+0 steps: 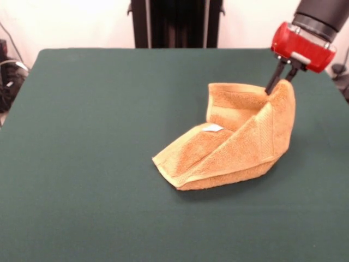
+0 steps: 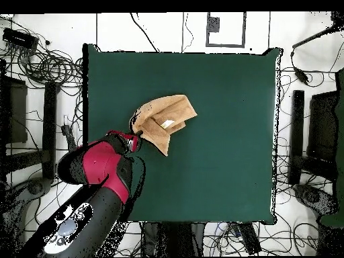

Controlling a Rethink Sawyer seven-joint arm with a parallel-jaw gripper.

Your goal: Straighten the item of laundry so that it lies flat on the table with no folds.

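The mustard-tan towel [image 1: 234, 144] lies folded on the dark green table [image 1: 98, 164], right of centre in the front view. Its right end is lifted into a tall peak. My gripper [image 1: 278, 86] comes down from the upper right and is shut on the top edge of that raised end, holding it above the table. A small white label [image 1: 212, 127] shows on the towel's inner face. In the overhead view the towel [image 2: 164, 121] sits left of the table's middle [image 2: 222, 154], with the gripper [image 2: 134, 132] at its left corner.
A black stand [image 1: 175, 22] stands behind the table's far edge. Cables and black stands [image 2: 40, 74] surround the table on the floor. The red and black arm [image 2: 101, 175] reaches over the table's left edge in the overhead view.
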